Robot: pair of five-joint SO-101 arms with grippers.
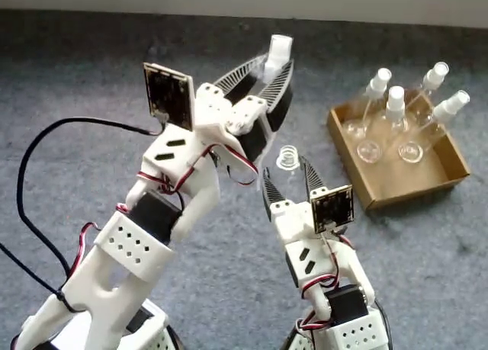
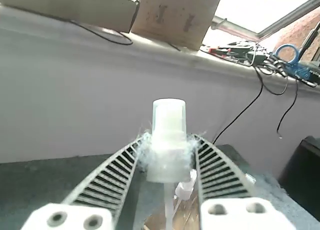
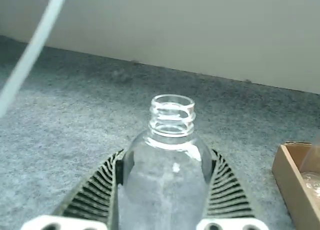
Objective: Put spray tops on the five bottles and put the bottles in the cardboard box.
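Note:
My left gripper (image 1: 276, 60) is raised above the carpet, shut on a white spray top (image 1: 280, 48). In the left wrist view the spray top (image 2: 168, 140) sits upright between the ribbed fingers (image 2: 120, 167), its thin dip tube (image 2: 168, 210) hanging below. My right gripper (image 1: 286, 171) is lower and nearer, shut on a clear bottle (image 1: 287, 157) whose open threaded neck points up. In the right wrist view the bottle (image 3: 170, 140) stands between the fingers, with the dip tube (image 3: 35, 44) slanting past above it. The cardboard box (image 1: 412, 188) lies to the right.
Several clear bottles with white spray tops (image 1: 394, 106) lie in the box. A corner of the box (image 3: 292, 187) is close beside the held bottle. Grey carpet (image 1: 91, 75) covers the table, with a pale wall (image 3: 200, 29) at its far edge. A black cable (image 1: 38, 152) loops at the left.

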